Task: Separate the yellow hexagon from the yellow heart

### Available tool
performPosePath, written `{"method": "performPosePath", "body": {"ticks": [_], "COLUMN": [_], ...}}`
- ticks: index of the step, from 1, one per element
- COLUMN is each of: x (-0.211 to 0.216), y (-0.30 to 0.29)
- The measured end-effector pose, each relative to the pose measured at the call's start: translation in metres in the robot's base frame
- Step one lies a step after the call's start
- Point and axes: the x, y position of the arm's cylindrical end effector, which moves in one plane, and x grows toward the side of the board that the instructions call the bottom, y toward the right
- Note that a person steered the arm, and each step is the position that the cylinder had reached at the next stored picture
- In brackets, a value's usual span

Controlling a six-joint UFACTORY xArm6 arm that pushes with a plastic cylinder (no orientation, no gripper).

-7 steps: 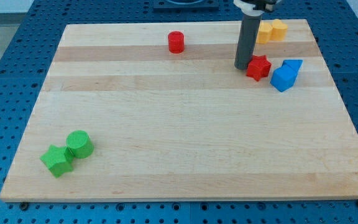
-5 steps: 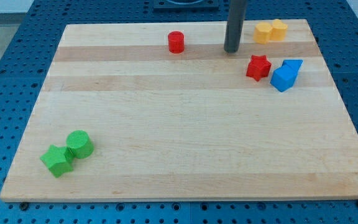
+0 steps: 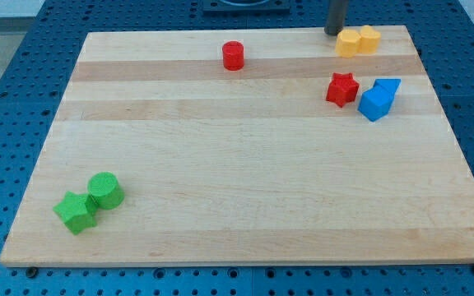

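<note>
Yellow hexagon [image 3: 349, 43] touching yellow heart [image 3: 369, 38]

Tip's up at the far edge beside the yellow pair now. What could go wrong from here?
1. The two yellow blocks touch, and my tip sits just off the left one. A push toward the view's right would probably move both together.
2. They lie close to the board's top edge; an upward push could slide one off.
3. A push toward the view's bottom could drive them into the red star or the blue blocks.
</note>
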Motion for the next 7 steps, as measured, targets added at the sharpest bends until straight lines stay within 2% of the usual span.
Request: {"method": "performPosePath", "body": {"ticks": [3,6,7], "x": [0.012,0.049,0.038], "y": [0.001,-0.001,-0.016]}}
